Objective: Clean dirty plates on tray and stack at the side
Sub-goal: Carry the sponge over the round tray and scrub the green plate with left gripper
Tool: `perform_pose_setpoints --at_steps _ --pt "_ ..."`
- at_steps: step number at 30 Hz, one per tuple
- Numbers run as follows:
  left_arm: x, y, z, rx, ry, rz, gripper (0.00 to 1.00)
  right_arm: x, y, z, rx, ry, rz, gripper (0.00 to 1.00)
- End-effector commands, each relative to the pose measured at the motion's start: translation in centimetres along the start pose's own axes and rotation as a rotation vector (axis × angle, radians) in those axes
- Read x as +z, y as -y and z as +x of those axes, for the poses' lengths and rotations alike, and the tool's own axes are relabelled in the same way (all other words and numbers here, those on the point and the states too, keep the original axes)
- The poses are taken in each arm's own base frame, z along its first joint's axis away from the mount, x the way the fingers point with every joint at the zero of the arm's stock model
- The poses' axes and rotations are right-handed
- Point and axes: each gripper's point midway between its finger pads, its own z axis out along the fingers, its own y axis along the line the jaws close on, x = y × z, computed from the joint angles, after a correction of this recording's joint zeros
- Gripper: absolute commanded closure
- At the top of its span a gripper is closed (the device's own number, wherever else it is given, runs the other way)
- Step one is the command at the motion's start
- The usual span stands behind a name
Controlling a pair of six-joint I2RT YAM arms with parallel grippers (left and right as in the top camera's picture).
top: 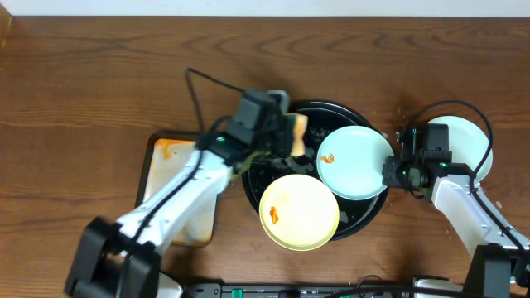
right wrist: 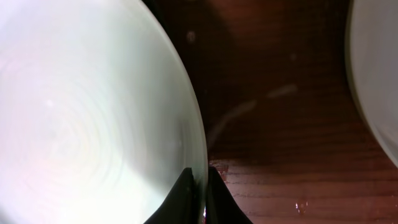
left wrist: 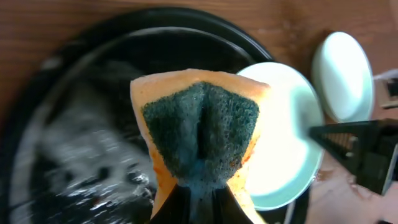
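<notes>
1. Scrubbing looks like the step in hand. In the overhead view the left pincer pinches an orange sponge over the back of the black tray. The right pincer clamps the right rim of a blue-green plate lying on the tray's right side. That plate has an orange smear near its left edge. The yellow plate at the tray's front has a smear too. A second blue-green plate sits off the tray on the wooden surface, partly under the right arm. A stained rectangular tray lies to the left.

2. From the left wrist, the sponge is squeezed into a fold with its green scouring face towards the camera. The tray floor below it shows a wet, soapy film. The held plate lies just beyond the sponge, and I cannot tell whether they touch. The next move, I judge, calls for pressing the scouring face onto the smear while the other arm steadies the plate.

3. From the right wrist, the fingers are pressed together on the plate's thin rim. The plate looks pale and glossy, with no smear in this view. Water droplets lie on the wood beside it.
</notes>
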Motion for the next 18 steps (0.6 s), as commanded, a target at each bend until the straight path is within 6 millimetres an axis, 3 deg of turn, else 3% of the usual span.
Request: perform_pose_setpoints --at_steps 1,7,13,18 --pt "2.2 2.6 -0.4 0.0 -0.027 0.043 0.93 0.2 -0.1 0.3 -0.025 -0.014 0.007 0.94" --pt "6.2 5.9 1.3 0.041 -0.123 0.093 0.93 0.2 0.0 0.5 -0.024 -0.023 0.012 0.94" --pt "9.3 7.7 4.0 0.062 -0.198 0.101 0.93 0.2 0.0 0.5 -0.024 -0.024 0.011 0.95" --pt "11.1 8.1 5.1 0.037 -0.211 0.109 0.93 0.2 0.0 0.6 -0.023 -0.028 0.012 0.95"
